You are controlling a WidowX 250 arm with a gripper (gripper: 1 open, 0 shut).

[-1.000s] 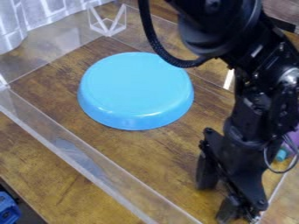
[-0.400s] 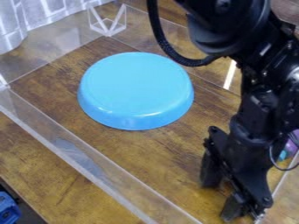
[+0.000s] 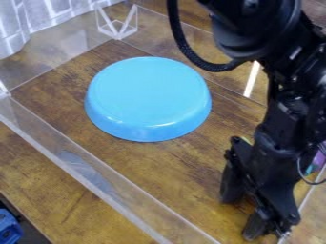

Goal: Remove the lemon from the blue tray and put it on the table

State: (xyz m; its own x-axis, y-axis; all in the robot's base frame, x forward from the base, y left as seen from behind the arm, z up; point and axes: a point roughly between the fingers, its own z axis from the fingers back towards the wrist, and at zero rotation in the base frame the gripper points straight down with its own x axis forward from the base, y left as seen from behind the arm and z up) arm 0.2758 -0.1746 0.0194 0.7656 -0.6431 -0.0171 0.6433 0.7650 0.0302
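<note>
The blue tray point(image 3: 148, 97) is a wide round light-blue dish lying left of centre on the brown wooden table point(image 3: 76, 119). Its top is bare, and the lemon is out of view. My black arm reaches down from the upper right. The gripper point(image 3: 264, 214) is low over the table at the lower right, well clear of the tray's rim. Its dark fingers show apart, with bare table in the gap between them and nothing held there.
Clear acrylic walls point(image 3: 90, 167) border the table along the front left and the back. A clear stand point(image 3: 117, 19) is behind the tray. Cables point(image 3: 192, 48) loop from the arm above the tray's far right side.
The arm and gripper have drifted slightly to the right and up at the lower right. The tray has not moved.
</note>
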